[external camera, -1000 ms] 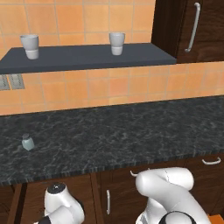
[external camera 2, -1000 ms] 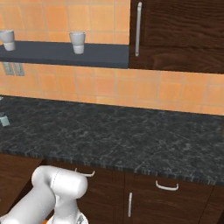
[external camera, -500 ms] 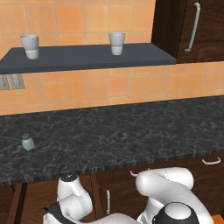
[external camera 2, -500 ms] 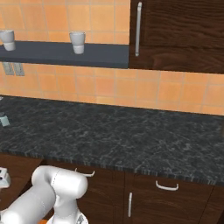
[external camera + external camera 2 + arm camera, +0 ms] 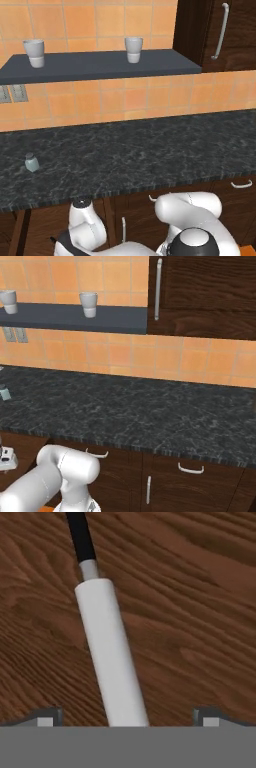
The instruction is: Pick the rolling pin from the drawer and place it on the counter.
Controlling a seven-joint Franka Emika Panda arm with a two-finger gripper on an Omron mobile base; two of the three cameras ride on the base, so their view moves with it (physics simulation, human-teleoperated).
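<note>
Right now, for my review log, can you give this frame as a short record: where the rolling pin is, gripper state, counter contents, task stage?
rolling pin: lying on the wooden floor of the drawer, dark handle pointing away from the hand
gripper: open, one fingertip on each side of the pin, no contact visible
counter: holds a small pale-green shaker near its left end
shelf: two cups
task stage: pin not yet lifted

Arm [image 5: 190, 225] folded low — tool [image 5: 127, 717] fingers spread wide apart

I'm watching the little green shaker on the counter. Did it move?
No. The shaker sits at the same spot on the black counter, below the wall outlet.
</note>
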